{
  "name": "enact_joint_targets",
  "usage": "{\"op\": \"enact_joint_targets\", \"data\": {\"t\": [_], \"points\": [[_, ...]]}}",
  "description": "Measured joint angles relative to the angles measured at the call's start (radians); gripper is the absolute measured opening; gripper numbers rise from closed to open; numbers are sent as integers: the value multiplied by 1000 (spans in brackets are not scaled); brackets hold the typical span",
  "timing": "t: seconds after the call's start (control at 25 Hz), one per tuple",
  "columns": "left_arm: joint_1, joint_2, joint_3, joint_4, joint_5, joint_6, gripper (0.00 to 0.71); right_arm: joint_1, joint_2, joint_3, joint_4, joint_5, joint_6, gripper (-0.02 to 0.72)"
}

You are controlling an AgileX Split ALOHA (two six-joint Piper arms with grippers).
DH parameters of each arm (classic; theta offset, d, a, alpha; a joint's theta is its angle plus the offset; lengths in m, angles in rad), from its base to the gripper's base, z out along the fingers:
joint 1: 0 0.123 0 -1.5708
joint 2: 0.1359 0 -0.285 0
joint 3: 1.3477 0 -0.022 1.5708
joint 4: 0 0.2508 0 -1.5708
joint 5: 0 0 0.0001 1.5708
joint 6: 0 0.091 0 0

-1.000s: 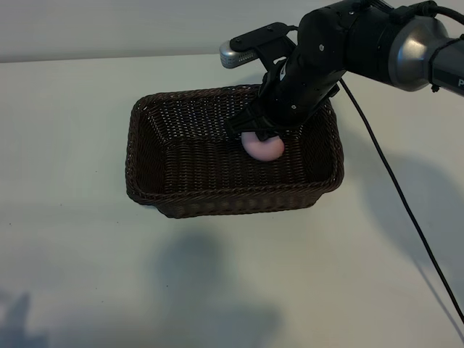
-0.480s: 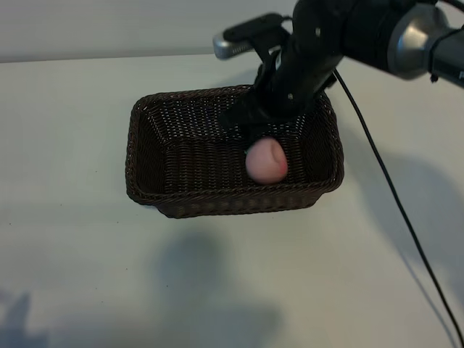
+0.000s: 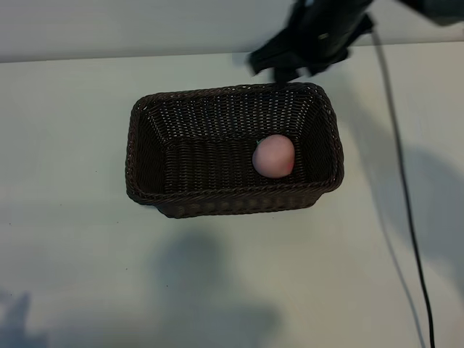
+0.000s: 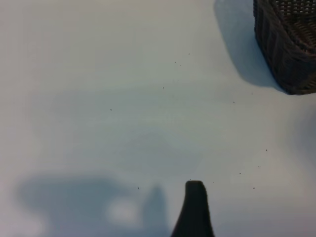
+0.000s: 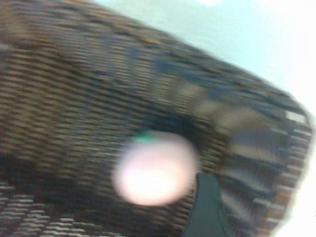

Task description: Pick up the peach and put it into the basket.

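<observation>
Let go of the peach (image 3: 273, 156), left it resting free at right of centre in the basket (image 3: 217, 201), lifted the right gripper (image 3: 290, 64) empty and open to top of frame, so placement looked done.

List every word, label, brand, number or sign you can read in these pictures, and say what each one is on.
None can be read. The basket, the peach lying in it and the table carry no lettering in any view. The right arm's end effector, above the basket's far rim, shows no legible marking either, and the right wrist view is too blurred to tell.
</observation>
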Motion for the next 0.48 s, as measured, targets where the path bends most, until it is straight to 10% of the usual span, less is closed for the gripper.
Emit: {"op": "enact_joint_targets", "data": {"t": [0.48], "points": [[0,0,0,0,0,0,598,-418,0,0,-134,142,-15,514]]}}
